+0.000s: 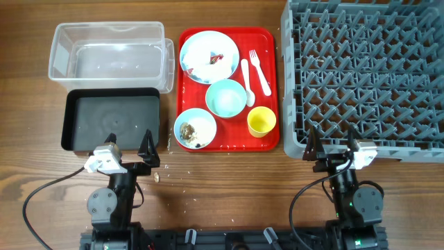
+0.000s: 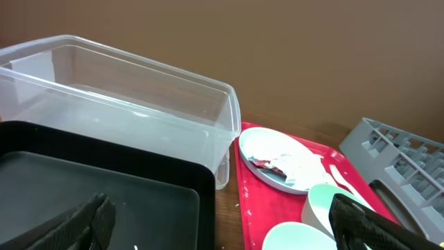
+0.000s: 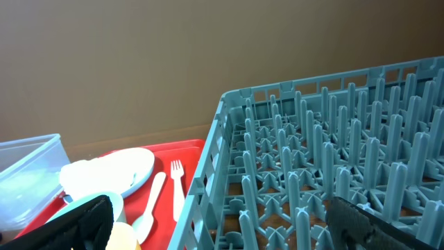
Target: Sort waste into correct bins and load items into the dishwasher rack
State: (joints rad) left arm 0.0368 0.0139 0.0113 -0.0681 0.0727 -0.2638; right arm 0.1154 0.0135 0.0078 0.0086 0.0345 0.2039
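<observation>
Two pincers spread wide: we see the left gripper (image 1: 130, 148) at the near edge of the black tray (image 1: 104, 118), the right gripper (image 1: 331, 144) at the dishwasher rack (image 1: 361, 69) (red serving tray (image 1: 232, 137) between them).

The bench (image 1: 222, 191) is viewed straight down from overhead, from well above. Low, close views are taken from each wrist, facing forward: the left across the black tray (image 2: 69, 187), the right across the rack (image 3: 305, 187). The red tray (image 1: 270, 38) is shared by all three.
</observation>
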